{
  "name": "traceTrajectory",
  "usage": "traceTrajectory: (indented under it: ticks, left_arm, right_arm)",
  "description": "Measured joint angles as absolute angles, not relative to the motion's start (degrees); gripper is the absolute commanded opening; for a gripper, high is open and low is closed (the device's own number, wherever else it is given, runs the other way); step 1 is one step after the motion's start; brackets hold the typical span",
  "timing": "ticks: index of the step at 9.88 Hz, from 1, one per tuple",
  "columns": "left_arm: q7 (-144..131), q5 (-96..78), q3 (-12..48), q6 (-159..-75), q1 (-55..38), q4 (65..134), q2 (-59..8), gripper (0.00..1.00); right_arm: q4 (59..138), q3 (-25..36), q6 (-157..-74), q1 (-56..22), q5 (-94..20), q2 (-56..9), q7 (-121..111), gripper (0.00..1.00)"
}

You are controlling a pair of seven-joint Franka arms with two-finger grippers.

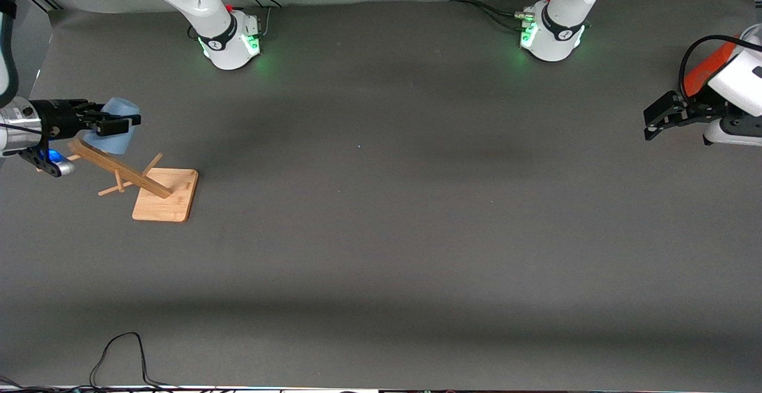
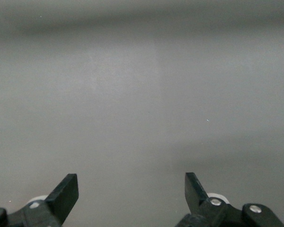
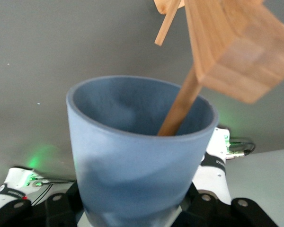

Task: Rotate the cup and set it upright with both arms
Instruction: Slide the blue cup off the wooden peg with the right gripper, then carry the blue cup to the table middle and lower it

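Note:
My right gripper (image 1: 116, 124) is shut on the light-blue cup (image 1: 121, 108) and holds it tilted in the air over the upper end of a leaning wooden peg rack (image 1: 122, 171), at the right arm's end of the table. In the right wrist view the cup (image 3: 132, 161) fills the space between my fingers, which grip it near its base. A thin wooden peg (image 3: 181, 106) reaches into its open mouth. My left gripper (image 1: 652, 122) is open and empty over bare table at the left arm's end, and waits. Its fingertips (image 2: 66, 189) show apart.
The rack's flat wooden base (image 1: 166, 203) lies on the grey table (image 1: 381, 232), nearer to the front camera than the cup. An orange-red part of the left arm shows. A black cable (image 1: 122, 351) lies at the table's front edge.

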State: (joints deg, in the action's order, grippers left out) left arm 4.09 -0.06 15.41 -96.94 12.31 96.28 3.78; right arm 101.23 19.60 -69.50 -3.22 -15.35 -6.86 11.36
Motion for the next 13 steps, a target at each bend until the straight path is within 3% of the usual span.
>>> traceTrajectory:
  ticks: [9, 13]
  left_arm:
    - [4.3, 0.2, 15.1, -96.5, 12.5, 96.3, 3.7, 1.00]
    - [4.5, 0.2, 14.6, -96.4, 12.7, 96.3, 3.6, 1.00]
  right_arm:
    - [101.0, 19.3, -64.1, -4.1, -23.5, -4.0, 22.2, 0.44]
    - [101.0, 19.0, -64.1, -8.6, -27.7, -2.9, 28.1, 0.44]
